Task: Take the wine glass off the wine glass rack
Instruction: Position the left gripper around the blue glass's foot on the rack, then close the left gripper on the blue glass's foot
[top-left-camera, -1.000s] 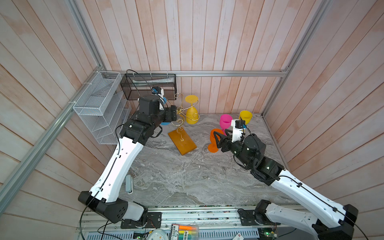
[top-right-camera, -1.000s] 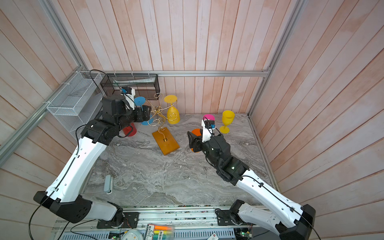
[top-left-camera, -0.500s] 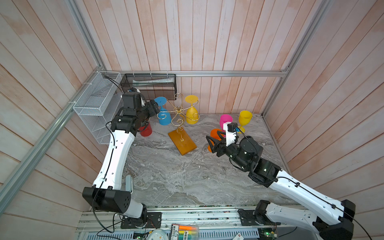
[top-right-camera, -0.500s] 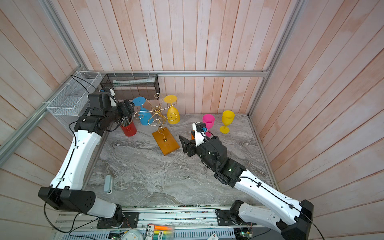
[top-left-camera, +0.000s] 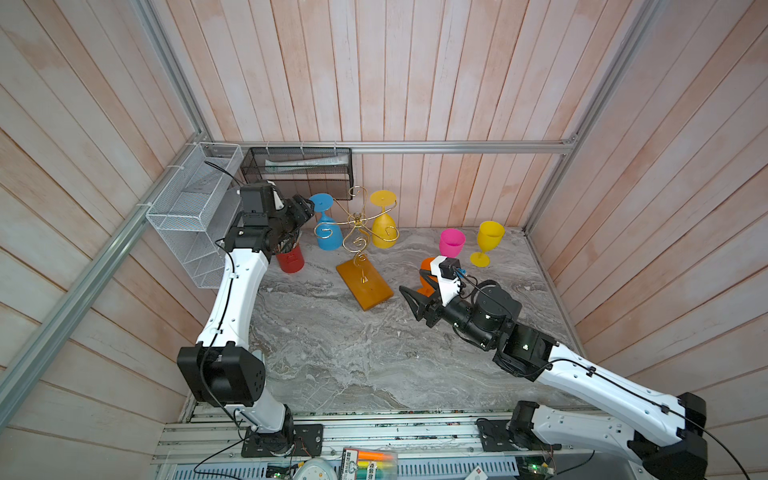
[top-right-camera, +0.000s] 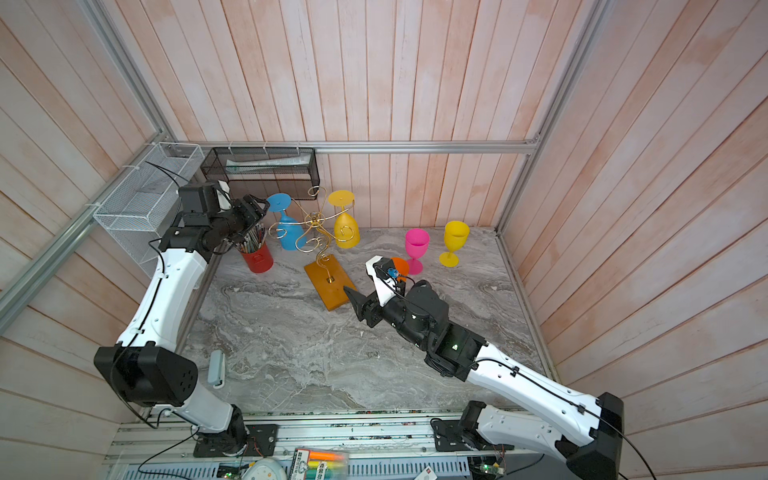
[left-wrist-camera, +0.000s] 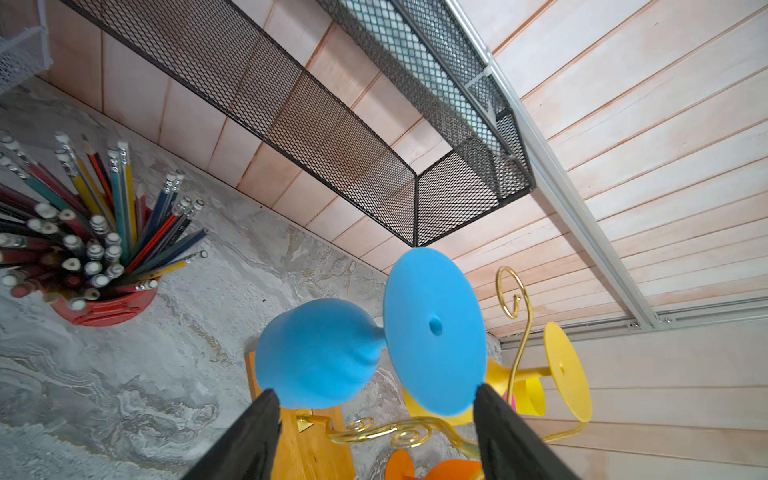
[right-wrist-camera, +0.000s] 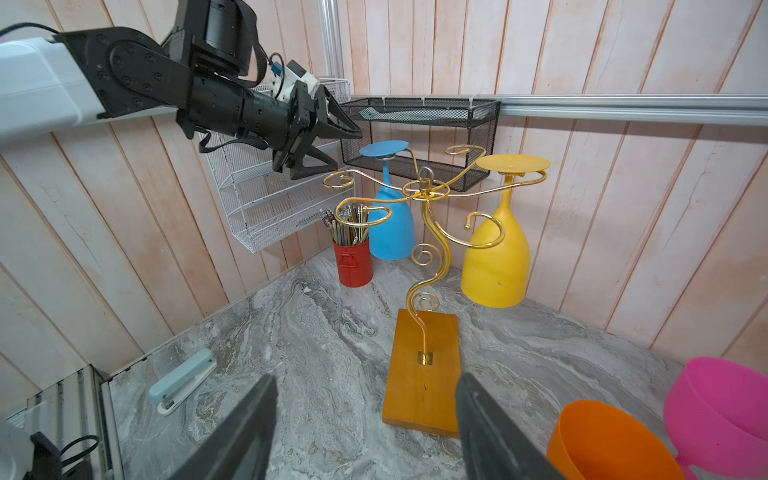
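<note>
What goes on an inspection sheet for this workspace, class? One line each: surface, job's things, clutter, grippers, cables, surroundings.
Surface: grey marbled table.
Job's things: wine glass rack holds blue wine glass and yellow wine glass, upside down.
Clutter: red pencil cup, stapler, pink glass, yellow goblet, orange glass.
Grippers: left gripper open beside blue glass's foot; right gripper open, empty.
Cables: black cable across white basket.
Surroundings: plank walls, black basket.
</note>
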